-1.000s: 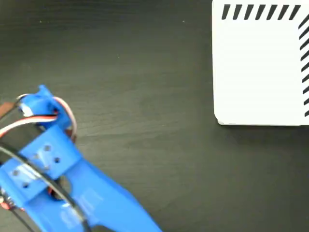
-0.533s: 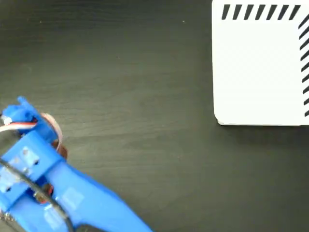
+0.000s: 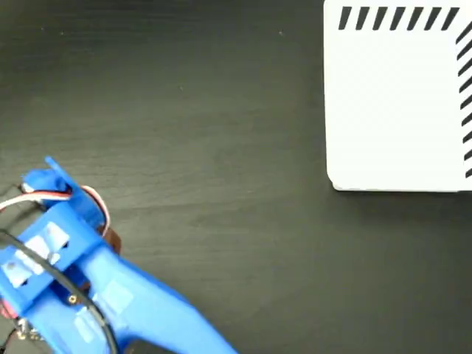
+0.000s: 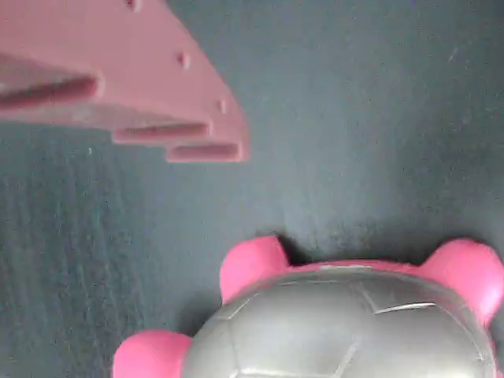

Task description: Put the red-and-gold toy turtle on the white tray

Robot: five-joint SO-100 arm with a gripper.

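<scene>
On the dark worktop (image 3: 221, 147), which has a fine wood grain and fills both views, nothing of the room past it can be seen. Up in the top right corner of the fixed view lies the white tray (image 3: 398, 110), flat, with rounded corners and short black slanted stripes along its top and right edges. No words or labels can be read on it or anywhere else.

Down in the bottom left corner of the fixed view sits the blue arm (image 3: 96, 295), with red, white and black wires (image 3: 44, 193) looping over it. It is well apart from the tray.

Close up in the wrist view, the toy turtle (image 4: 339, 323) rests on the worktop at the bottom of the picture. Its shell looks shiny and grey-gold there, with thin lines like tiles, and its pink feet stick out around the edge. One pink finger of the pincer (image 4: 142, 87) shows at the top left, apart from the turtle and not touching it. Only that one finger is in sight, so I cannot tell how wide the pincer is
</scene>
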